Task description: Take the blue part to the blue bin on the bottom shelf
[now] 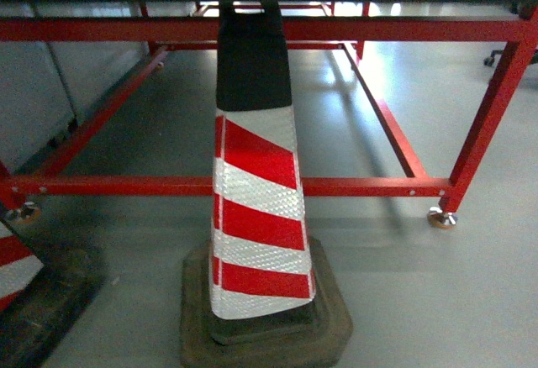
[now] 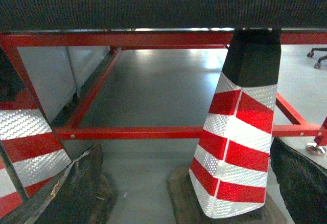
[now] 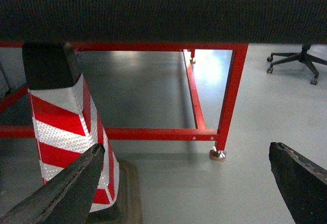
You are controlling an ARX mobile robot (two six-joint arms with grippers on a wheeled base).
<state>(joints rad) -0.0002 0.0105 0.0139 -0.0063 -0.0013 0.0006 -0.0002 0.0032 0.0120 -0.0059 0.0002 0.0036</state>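
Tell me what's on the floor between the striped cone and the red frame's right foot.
Only bare grey floor, seen in the head view, between the cone and the foot; the frame's lower rail runs just behind.

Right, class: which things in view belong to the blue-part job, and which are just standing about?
Job:
left gripper, open, empty
right gripper, open, empty
not in view: blue part, blue bin, bottom shelf

Standing about:
striped cone
second cone, at the left
red frame
office chair
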